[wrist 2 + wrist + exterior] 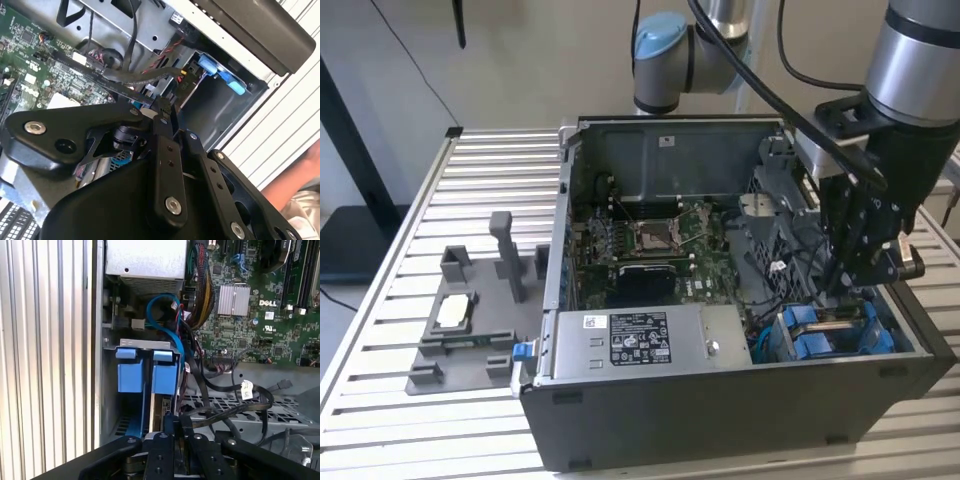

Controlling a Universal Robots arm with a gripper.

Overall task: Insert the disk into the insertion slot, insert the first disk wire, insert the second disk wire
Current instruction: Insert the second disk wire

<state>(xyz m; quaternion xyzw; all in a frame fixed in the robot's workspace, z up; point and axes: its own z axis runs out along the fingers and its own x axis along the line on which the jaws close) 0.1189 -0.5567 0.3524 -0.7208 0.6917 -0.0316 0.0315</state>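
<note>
Closest to us in both wrist views are the black links of the gripper. Its fingers are pinched together on the end of a black disk wire, as far as we can make out.

In the exterior view we read everything off the open computer case, which lies on a slatted metal table. Outside the case, towards the exterior view's left, sits a grey fixture with upright posts. Inside the case, along its near wall, lies the grey labelled power-supply box. Behind that we see the green motherboard on the case floor.

In the case's near corner, towards the exterior view's right, the disk stands in its blue carrier. It is seated inside the insertion slot, with the carrier tabs at the bay's mouth. The arm reaches down into this corner of the case, and the gripper hangs just above the disk's edge.
</note>
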